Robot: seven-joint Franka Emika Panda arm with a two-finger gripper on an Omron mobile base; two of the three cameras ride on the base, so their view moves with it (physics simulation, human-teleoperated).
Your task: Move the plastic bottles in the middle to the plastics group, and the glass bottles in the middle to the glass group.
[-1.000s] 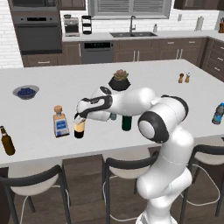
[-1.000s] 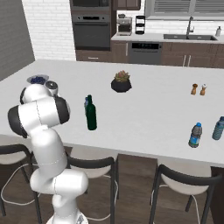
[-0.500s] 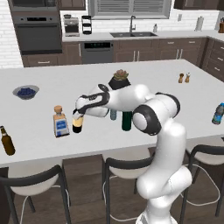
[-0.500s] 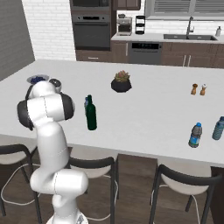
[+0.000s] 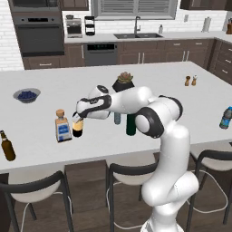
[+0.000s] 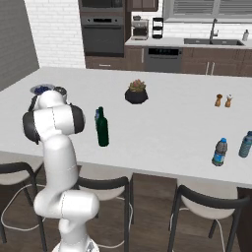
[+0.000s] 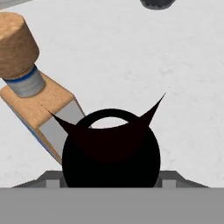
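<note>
My gripper (image 5: 78, 119) is shut on the black wine bottle with a cream label (image 5: 77, 130), which stands upright just right of the square clear bottle with a tan stopper (image 5: 62, 126). From the hand, the black bottle (image 7: 111, 153) sits between the jaws, with the square bottle (image 7: 46, 109) close at its left. A small brown beer bottle (image 5: 7, 146) stands further left, near the front edge. The dark green wine bottle (image 6: 102, 128) stands mid-counter with a pale-blue water bottle (image 6: 96, 117) behind it. A bright-blue banded bottle (image 6: 220, 152) is at the far right.
A bowl of blueberries (image 5: 26, 94) sits at the back left and a potted succulent (image 5: 124, 82) at the back middle. Salt and pepper shakers (image 5: 190, 81) stand to the right. A paler blue bottle (image 6: 245, 144) stands beside the banded one. Stools line the counter's front edge.
The arm has carried the black bottle a little to the left, closer to the square bottle, and its elbow has swung. Other bottles stay put.
</note>
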